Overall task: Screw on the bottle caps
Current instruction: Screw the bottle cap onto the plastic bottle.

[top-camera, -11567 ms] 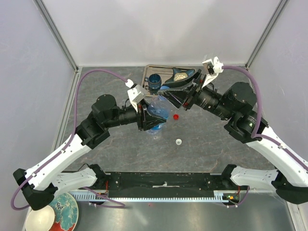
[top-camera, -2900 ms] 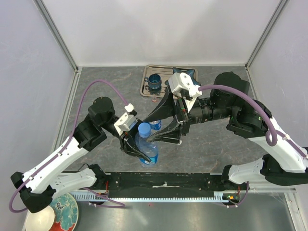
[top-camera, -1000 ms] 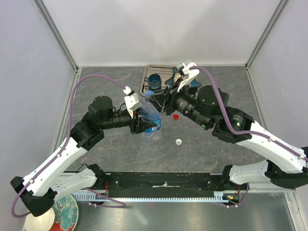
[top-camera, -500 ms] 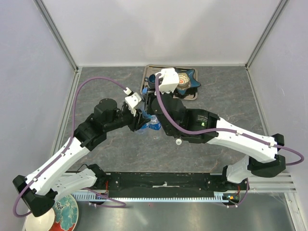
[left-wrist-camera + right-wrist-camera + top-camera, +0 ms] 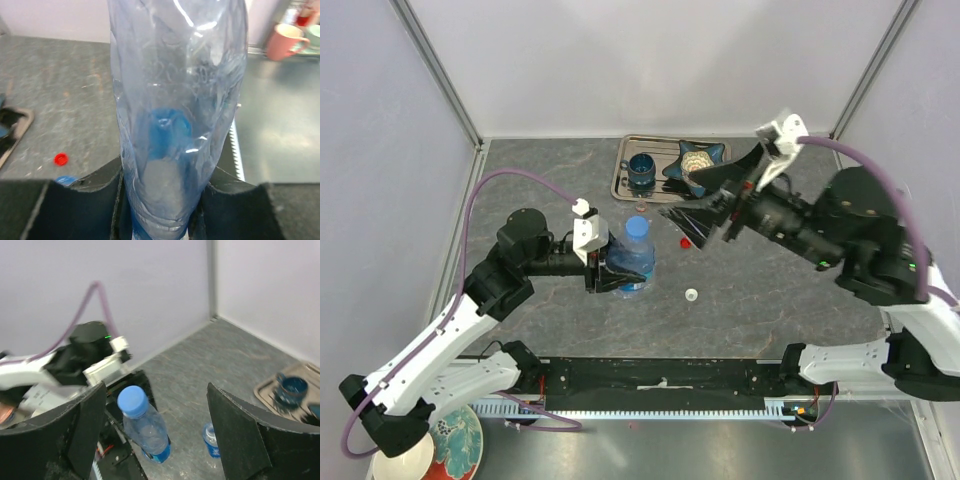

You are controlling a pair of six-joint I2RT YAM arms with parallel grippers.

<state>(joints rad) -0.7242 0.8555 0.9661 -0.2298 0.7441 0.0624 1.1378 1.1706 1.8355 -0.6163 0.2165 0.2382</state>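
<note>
a grey stone-patterned table (image 5: 750,310) inside plain white walls, seen from above. near the table's middle, the left gripper (image 5: 620,270) is clamped around the lower body of a clear, blue-tinted bottle (image 5: 642,256). the bottle stands upright with a blue cap (image 5: 636,228) sitting on its neck. the right gripper (image 5: 672,198) hangs just beyond it, toward the far edge, with its fingers spread wide and nothing between them. a red cap (image 5: 685,241) and a white cap (image 5: 691,295) lie loose on the table to the bottle's right. a second bottle (image 5: 211,440) stands close by, its top too small to make out. the held bottle looks thin, creased and light. it would likely buckle under a hard squeeze, so holding low on the body and turning the cap by its rim seems safest.
</note>
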